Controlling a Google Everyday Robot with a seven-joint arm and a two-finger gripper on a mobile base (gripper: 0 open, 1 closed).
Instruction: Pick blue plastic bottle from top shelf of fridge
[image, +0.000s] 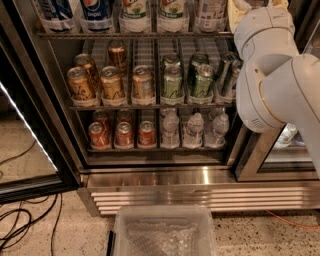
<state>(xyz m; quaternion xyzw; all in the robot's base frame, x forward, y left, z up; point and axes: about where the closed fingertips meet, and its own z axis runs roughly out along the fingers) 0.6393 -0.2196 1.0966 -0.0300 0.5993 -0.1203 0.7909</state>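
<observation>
Blue plastic bottle (210, 14) stands close among neighbours (172, 12) on the top shelf (135, 35), so your claw (243, 5) beside it, partly open, could topple one reaching in.

1. Arm (280, 80): smooth glossy white plastic shells, no visible cables or markings, filling the right side of the frame.
2. Two rounded, bulbous joint housings (262, 30), the smaller above the larger, with a shadowed seam between them.
3. Gripper (239, 12): cream-yellow part at upper right, cut off by the top edge.
</observation>
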